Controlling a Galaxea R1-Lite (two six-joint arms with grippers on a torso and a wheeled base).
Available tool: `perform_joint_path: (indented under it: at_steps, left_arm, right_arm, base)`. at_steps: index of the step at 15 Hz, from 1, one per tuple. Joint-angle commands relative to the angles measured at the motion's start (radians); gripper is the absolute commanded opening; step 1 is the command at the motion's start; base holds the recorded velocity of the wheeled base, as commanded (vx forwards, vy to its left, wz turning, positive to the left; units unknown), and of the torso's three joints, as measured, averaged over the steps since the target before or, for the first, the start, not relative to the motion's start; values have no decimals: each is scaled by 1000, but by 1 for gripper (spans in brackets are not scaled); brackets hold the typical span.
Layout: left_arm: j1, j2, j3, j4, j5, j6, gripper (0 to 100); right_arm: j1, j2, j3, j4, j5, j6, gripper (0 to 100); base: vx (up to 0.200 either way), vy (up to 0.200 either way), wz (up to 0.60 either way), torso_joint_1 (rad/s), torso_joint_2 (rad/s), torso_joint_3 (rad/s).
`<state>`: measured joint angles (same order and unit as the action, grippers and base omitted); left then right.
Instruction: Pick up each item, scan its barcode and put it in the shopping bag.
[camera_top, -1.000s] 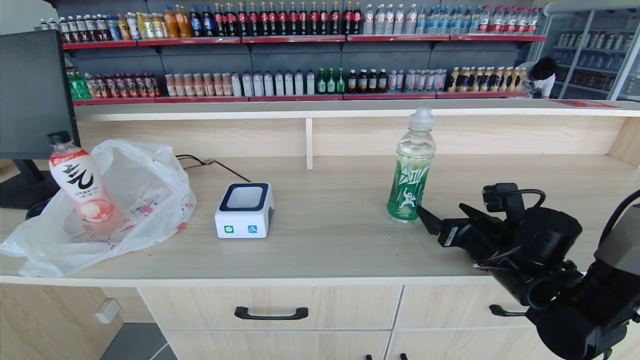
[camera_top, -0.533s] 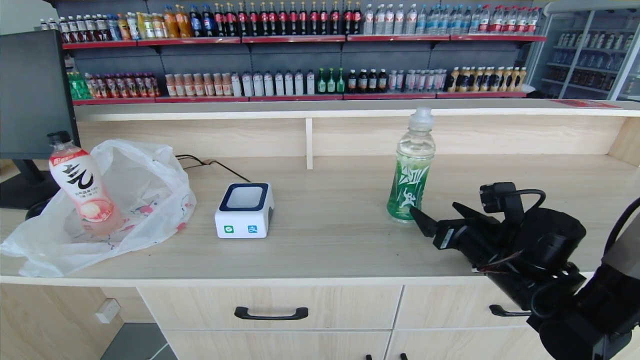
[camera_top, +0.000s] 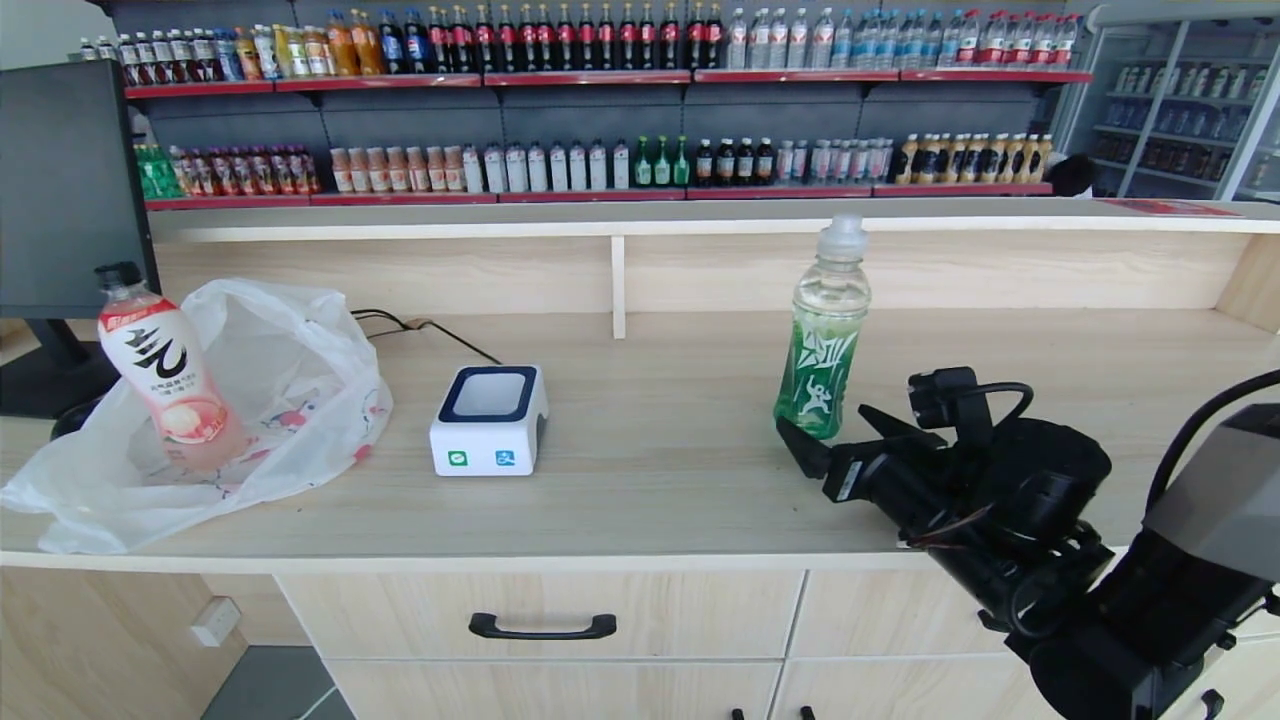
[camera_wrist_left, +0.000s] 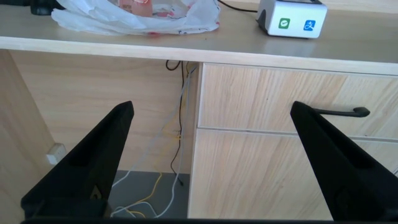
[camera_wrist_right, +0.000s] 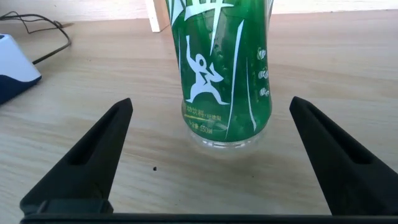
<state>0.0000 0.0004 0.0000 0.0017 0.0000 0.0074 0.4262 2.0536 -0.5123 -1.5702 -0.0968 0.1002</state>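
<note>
A green-labelled bottle (camera_top: 822, 340) with a white cap stands upright on the wooden counter (camera_top: 660, 480), right of centre. My right gripper (camera_top: 828, 428) is open and low over the counter, right at the bottle's base. In the right wrist view the bottle (camera_wrist_right: 225, 74) stands in line with the gap of the gripper (camera_wrist_right: 211, 104), and neither finger touches it. A white shopping bag (camera_top: 280, 400) lies at the left with a pink bottle (camera_top: 165, 375) upright in it. The white scanner (camera_top: 490, 420) sits between bag and green bottle. My left gripper (camera_wrist_left: 211, 109) is open below counter height, facing the drawer fronts.
A dark monitor (camera_top: 60, 190) stands at the far left behind the bag. A black cable (camera_top: 420, 328) runs from the scanner to the counter's raised back wall (camera_top: 700, 270). Drawers with a black handle (camera_top: 542, 628) lie under the counter. Bare counter stretches right of the green bottle.
My right gripper has moved left along the counter, from beside the green bottle to its base. The bottle, bag and scanner have not moved.
</note>
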Motion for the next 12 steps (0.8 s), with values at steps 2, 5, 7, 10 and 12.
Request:
perform_joint_path:
  at_steps: [2,5,7,10,12]
  left_arm:
    - [0,0,0,0,0,-1,100]
    - [0,0,0,0,0,-1,100]
    - [0,0,0,0,0,0,100]
    - [0,0,0,0,0,-1,100]
    - [0,0,0,0,0,0,100]
  right_arm:
    - [-3,57,-46,-1,0,7,100]
    - [-23,76,-69,-1,-1,7,100]
    - [-33,76,-69,-1,-3,7,100]
    - [-43,76,-46,-1,-3,7,100]
    - [-44,71,-46,-1,-35,7,100]
  base:
    - [0,0,0,0,0,0]
    - [0,0,0,0,0,0]
    - [0,0,0,0,0,0]
    - [0,0,0,0,0,0]
    - [0,0,0,0,0,0]
